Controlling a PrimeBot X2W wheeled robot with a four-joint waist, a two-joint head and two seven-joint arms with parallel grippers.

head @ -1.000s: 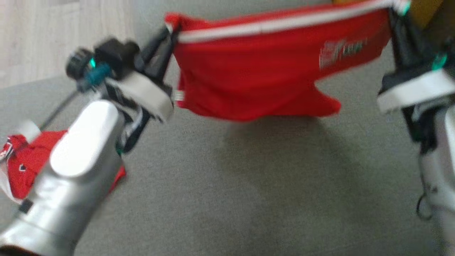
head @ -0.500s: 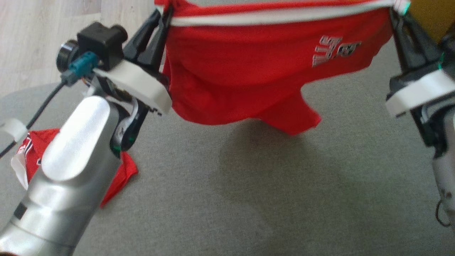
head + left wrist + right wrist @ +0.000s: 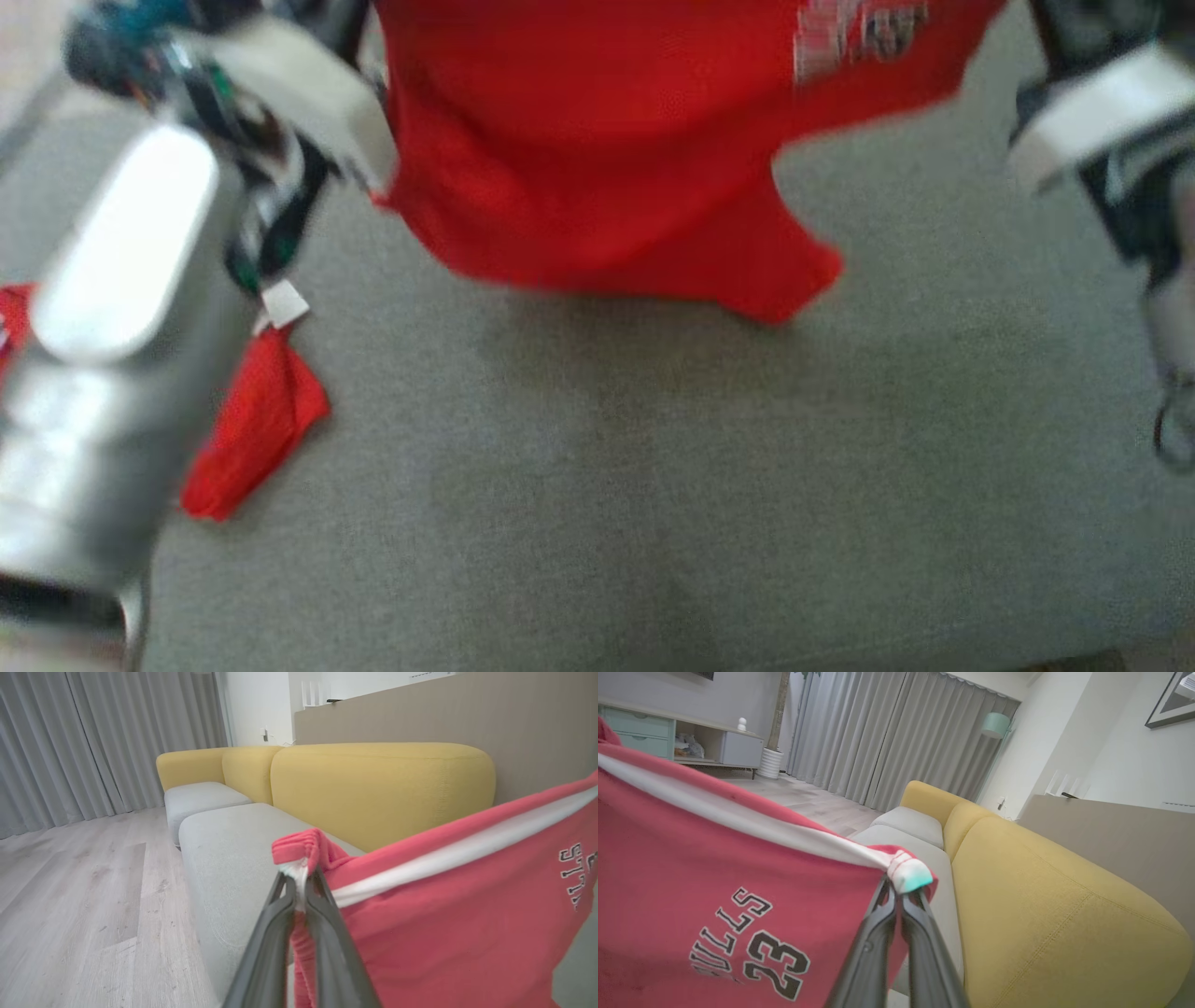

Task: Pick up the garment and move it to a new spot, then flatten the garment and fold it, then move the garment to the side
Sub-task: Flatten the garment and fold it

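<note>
Left fingers (image 3: 273, 938): closed on one corner of the red garment (image 3: 467, 914). A bunch of ribbed red hem and white trim is pinched at the tips and stands just above them.

Right fingers (image 3: 873, 952): closed on the opposite corner. A small white-tipped knot of cloth is pinched at the very tips.

The garment is held stretched between the two pairs of fingers. A white band (image 3: 458, 851) is drawn taut along the top edge from one set of tips toward the other, and the rest hangs below the fingers. Dark lettering (image 3: 747, 947) reading "ULLS 23" is seen below and to the left of the right fingers.

The head view is blurred. There the garment (image 3: 597, 159) is seen hanging over the grey sofa seat (image 3: 653, 485), with a shadow cast beneath. Whether the lowest fold touches the seat cannot be told.

A second red cloth (image 3: 252, 420) is seen lying on the seat beside the left forearm (image 3: 103, 308), apart from the held garment.

Beyond the left fingers, a yellow backrest (image 3: 373, 788), grey curtains (image 3: 70, 742) and a wooden floor (image 3: 70, 905) are noted.
</note>
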